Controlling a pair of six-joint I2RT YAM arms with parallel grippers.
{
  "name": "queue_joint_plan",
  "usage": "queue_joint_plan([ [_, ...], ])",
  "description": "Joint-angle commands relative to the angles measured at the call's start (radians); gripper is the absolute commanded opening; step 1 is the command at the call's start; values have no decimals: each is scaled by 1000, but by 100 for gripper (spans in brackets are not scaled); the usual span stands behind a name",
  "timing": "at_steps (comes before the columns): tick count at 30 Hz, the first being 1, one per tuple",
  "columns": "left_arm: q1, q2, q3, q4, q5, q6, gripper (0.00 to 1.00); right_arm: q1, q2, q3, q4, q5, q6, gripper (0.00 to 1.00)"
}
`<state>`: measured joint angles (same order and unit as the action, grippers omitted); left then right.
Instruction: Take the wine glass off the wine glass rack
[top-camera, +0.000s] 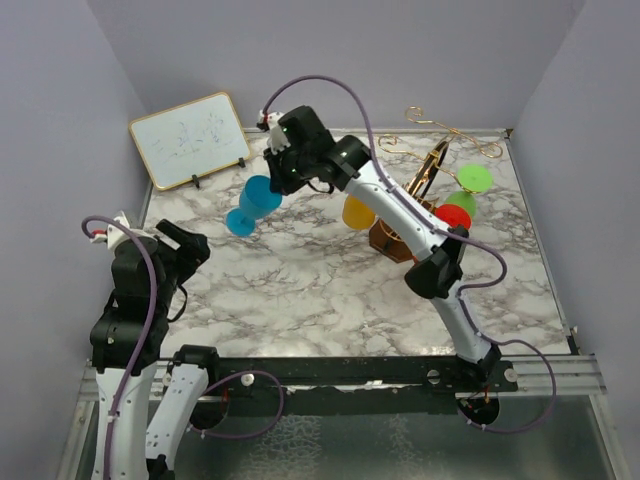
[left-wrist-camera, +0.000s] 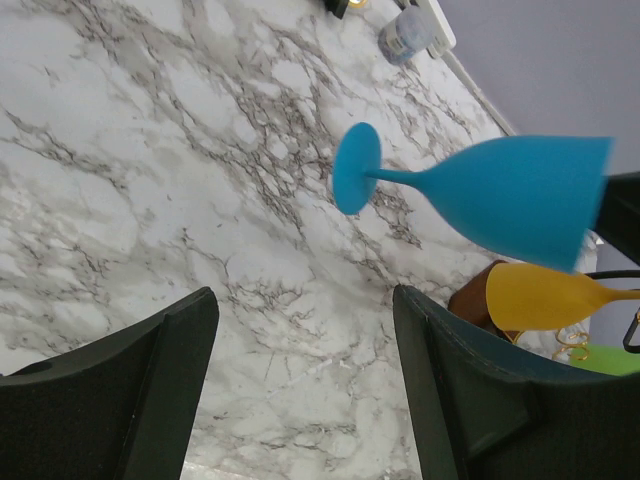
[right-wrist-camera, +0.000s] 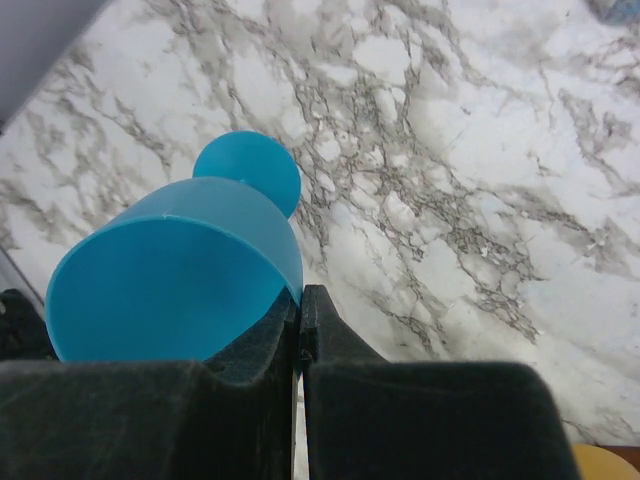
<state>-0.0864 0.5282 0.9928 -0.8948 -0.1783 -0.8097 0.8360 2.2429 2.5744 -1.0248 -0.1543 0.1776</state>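
Observation:
My right gripper (top-camera: 279, 182) is shut on the rim of a blue wine glass (top-camera: 253, 205) and holds it tilted above the marble table, foot pointing down and left. The glass also shows in the right wrist view (right-wrist-camera: 175, 285), pinched at the rim between the two fingers (right-wrist-camera: 340, 345), and in the left wrist view (left-wrist-camera: 510, 195). The gold wire rack (top-camera: 432, 170) on its brown wooden base (top-camera: 388, 240) stands at the back right with yellow (top-camera: 358, 212), red (top-camera: 453, 215) and green (top-camera: 470, 180) glasses on it. My left gripper (top-camera: 190, 248) is open and empty at the left.
A small whiteboard (top-camera: 190, 138) leans on the back wall at the left. The marble table (top-camera: 300, 280) ends at a metal rail along the near side. Grey walls close in the left, back and right sides.

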Motion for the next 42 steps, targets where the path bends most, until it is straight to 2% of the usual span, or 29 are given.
queue_joint_plan([
  [1,4,57,115,-83,-77,156,72,71,86,9,53,155,52,1],
  [5,2,68,157,-107,-103,201,72,129,157,29,81,253,50,1],
  [14,-1,52,107,-88,-78,197,72,158,200,-4,93,319,52,3],
  [17,-1,48,95,-82,-76,197,73,159,196,-14,114,305,52,18],
  [19,-2,48,93,-83,-74,198,73,159,182,-26,135,291,54,34],
  [23,-3,47,96,-82,-72,198,73,159,145,-40,171,275,59,42],
  [36,-3,48,72,2,11,176,74,159,-187,-120,202,334,58,46],
  [39,-3,63,76,62,81,190,74,160,-305,-193,233,286,34,58],
  [42,-7,90,73,163,209,198,74,158,-427,-300,294,252,21,63],
])
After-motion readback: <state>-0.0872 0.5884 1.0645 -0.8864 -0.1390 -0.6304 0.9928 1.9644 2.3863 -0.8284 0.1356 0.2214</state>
